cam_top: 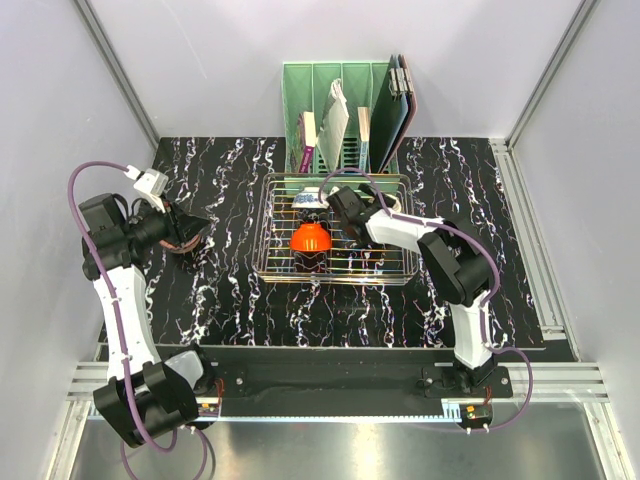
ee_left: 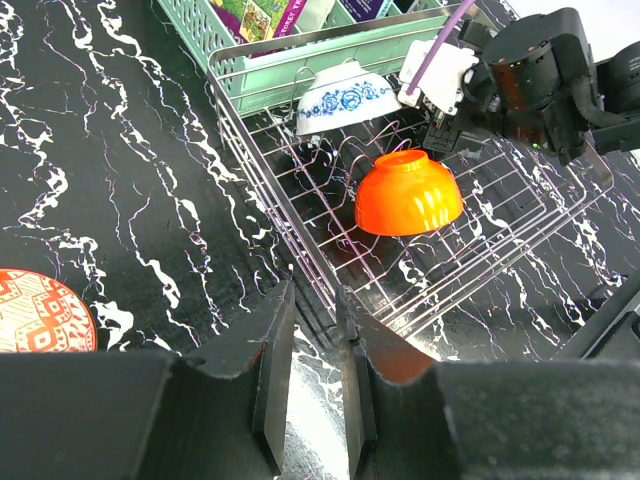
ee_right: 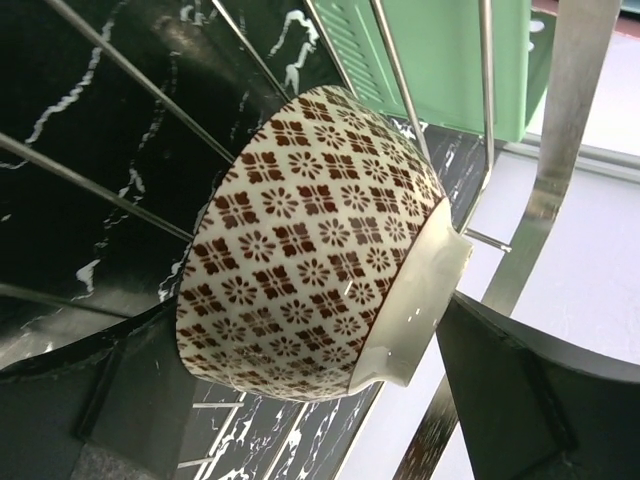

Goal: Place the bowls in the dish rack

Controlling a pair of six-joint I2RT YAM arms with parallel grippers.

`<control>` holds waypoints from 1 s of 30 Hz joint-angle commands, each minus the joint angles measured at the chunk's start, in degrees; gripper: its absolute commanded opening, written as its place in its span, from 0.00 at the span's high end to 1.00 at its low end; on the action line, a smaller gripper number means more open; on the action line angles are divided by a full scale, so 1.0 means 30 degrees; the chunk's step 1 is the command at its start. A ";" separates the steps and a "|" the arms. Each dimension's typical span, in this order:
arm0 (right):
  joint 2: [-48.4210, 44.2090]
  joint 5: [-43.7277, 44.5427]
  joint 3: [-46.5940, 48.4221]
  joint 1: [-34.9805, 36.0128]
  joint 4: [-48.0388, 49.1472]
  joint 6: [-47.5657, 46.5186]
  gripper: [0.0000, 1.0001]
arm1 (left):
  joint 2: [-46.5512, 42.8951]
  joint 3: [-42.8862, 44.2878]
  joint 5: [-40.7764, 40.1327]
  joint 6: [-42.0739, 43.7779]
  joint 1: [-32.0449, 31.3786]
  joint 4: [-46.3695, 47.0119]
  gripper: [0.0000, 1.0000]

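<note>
I am watching a rectangular chrome wire dish rack sitting in the middle of the overhead frame on the black, white-veined surface. A green plastic slotted organizer is standing just behind it at top centre.

In the centre of the left wrist frame, a glossy orange-red round bowl is lying upside down among the tines. A white bowl with blue flowers is sitting above it in that frame, by the rack's far wall.

The right claw is reaching into the rack beside those two. In its own camera its fingers are standing spread wide, released. A cream bowl with a brown lattice pattern is lying on its side between them against the wires (it is filling most of that frame).

The left claw is hovering at the left of the overhead frame, its fingers parted only narrowly and gripping nothing. A pink-red patterned bowl is showing at the lower left of the left wrist frame, outside the rack and partly hidden behind the claw's body.
</note>
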 commanded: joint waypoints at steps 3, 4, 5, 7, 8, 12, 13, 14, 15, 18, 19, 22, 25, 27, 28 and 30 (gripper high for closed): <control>-0.0850 -0.3806 -0.0598 0.0438 -0.2632 -0.0008 0.00 | -0.0142 0.0578 0.0778 0.0289 0.0187 0.0249 0.74; -0.1054 -0.3924 -0.0627 0.0466 -0.2749 -0.0037 0.00 | -0.0142 0.0578 0.0749 0.0289 0.0188 0.0249 0.74; -0.1173 -0.4244 -0.0628 0.0467 -0.2837 -0.0037 0.00 | -0.0142 0.0578 0.0749 0.0289 0.0188 0.0220 0.74; -0.1494 -0.4451 -0.0657 0.0467 -0.2955 -0.0095 0.00 | -0.0142 0.0578 0.0720 0.0318 0.0217 0.0191 0.74; -0.1554 -0.4597 -0.0628 0.0438 -0.2984 -0.0067 0.00 | -0.0171 0.0607 0.0720 0.0318 0.0246 0.0190 0.73; -0.1584 -0.5037 -0.0540 0.0467 -0.3277 0.0109 0.00 | -0.0230 0.0607 0.0662 0.0289 0.0305 0.0161 0.73; -0.1555 -0.5212 -0.0569 0.0467 -0.3423 0.0138 0.00 | -0.0259 0.0607 0.0690 0.0289 0.0305 0.0161 0.73; -0.1584 -0.5562 -0.0569 0.0467 -0.3511 0.0168 0.00 | -0.0260 0.0607 0.0691 0.0289 0.0305 0.0132 0.73; -0.1613 -0.5798 -0.0569 0.0467 -0.3715 0.0226 0.00 | -0.0289 0.0607 0.0720 0.0289 0.0334 0.0161 0.73; -0.1847 -0.7085 -0.0540 0.0466 -0.4125 0.0490 0.00 | -0.0376 0.0636 0.0720 0.0347 0.0393 0.0045 0.73; -0.1993 -0.7350 -0.0540 0.0438 -0.4185 0.0548 0.00 | -0.0406 0.0636 0.0720 0.0347 0.0393 0.0015 0.73; -0.2053 -0.8288 -0.0598 0.0467 -0.4391 0.0491 0.00 | -0.0376 0.0695 0.0749 0.0406 0.0451 -0.0073 0.73; -0.2053 -0.9138 -0.0773 0.0437 -0.4362 0.0432 0.00 | -0.0318 0.0812 0.0837 0.0406 0.0481 -0.0131 0.73; -0.2082 -0.9461 -0.0774 0.0408 -0.4362 0.0402 0.00 | -0.0347 0.0841 0.0837 0.0435 0.0510 -0.0161 0.73; -0.2140 -0.9549 -0.0745 0.0408 -0.4333 0.0402 0.00 | -0.0347 0.0870 0.0750 0.0464 0.0510 -0.0219 0.73; -0.2315 -0.9667 -0.0657 0.0291 -0.4361 0.0402 0.00 | -0.0377 0.0900 0.0633 0.0552 0.0568 -0.0307 0.73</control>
